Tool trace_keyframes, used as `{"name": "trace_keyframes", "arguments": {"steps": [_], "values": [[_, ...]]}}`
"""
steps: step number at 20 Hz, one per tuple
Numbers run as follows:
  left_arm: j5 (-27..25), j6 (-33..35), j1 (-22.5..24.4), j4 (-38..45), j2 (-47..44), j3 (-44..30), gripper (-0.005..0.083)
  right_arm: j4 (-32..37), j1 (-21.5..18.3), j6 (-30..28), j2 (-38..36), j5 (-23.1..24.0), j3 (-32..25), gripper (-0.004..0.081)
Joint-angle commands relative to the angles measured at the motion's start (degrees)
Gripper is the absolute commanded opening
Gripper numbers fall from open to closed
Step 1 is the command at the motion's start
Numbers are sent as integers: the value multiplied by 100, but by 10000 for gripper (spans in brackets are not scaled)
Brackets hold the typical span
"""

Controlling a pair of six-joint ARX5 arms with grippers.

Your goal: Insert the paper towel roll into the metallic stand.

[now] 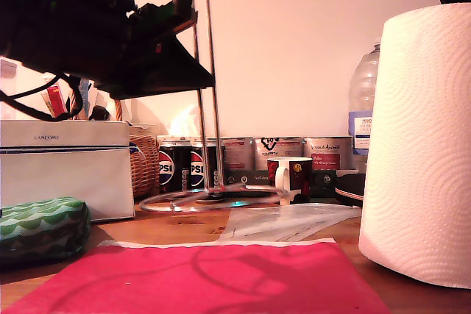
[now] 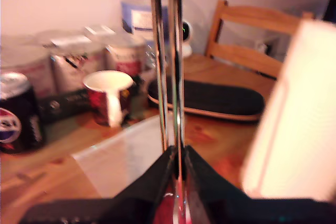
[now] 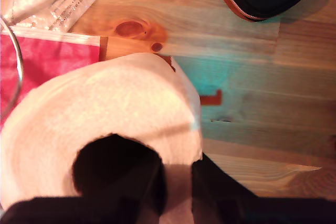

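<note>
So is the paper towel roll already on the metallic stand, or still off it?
Off it. The paper towel roll stands upright on the table, apart from the metallic stand; its post is bare.

- Every view has a warm pink-orange cast; the wall in the exterior view is evenly bright.
- The dark arm at the exterior view's upper left is underexposed, almost a silhouette.
- A curved shadow lies across the red paper mat [image 1: 213,277].
- The thin chrome wire stand [image 2: 173,51] shows bright glare streaks in the first wrist view, where the thick white paper towel roll [image 2: 294,114] is blurred and overexposed.
- The second wrist view is soft, with a teal tint on the wooden surface [image 3: 252,93].
</note>
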Motion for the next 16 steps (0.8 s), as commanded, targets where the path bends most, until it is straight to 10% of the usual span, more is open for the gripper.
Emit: {"name": "trace_keyframes", "arguments": {"steps": [1,16], "values": [[-160,11,-243,160,-168,-39,-24,13,4,-28,7,0,-7,-12],[-442,280,-396,376,4,-686,-24,-138,4,-302,7,7,243,-12]]}}
